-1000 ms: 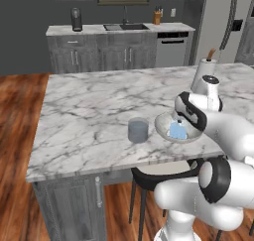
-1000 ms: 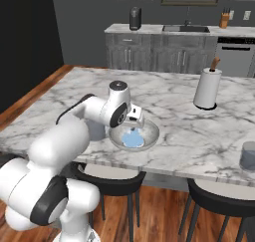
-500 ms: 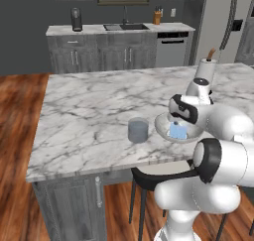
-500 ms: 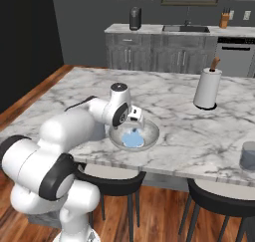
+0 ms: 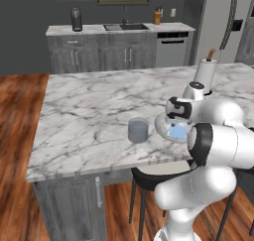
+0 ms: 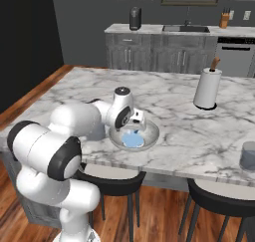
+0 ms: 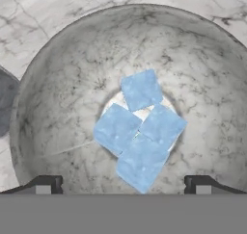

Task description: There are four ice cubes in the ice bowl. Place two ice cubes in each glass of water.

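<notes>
Four ice cubes (image 7: 140, 129) sit bunched at the bottom centre of the ice bowl (image 7: 58, 84), all touching, edges overlapping a bit. Hand view looks straight down into the bowl; both fingertips (image 7: 44, 186) stand far apart at the bottom edge, jaws wide open, nothing between them, no cube held. Gripper (image 6: 135, 128) hangs just above the bowl (image 6: 152, 134), near its back rim, in the right base view; cubes read as one blue patch (image 6: 132, 139) there. Left base view: bowl (image 5: 161, 127) partly hidden by the arm, blue patch (image 5: 177, 132) visible, gripper (image 5: 173, 120) over it. One glass of water (image 5: 138, 130) stands just beside the bowl on the marble counter (image 5: 89, 106), towards the robot's left, not touching as far as I can tell. 2nd glass (image 6: 248, 156) well apart at the counter's far right end, near the edge. Paper towel roll (image 6: 206, 86) upright behind, well apart from the bowl.
</notes>
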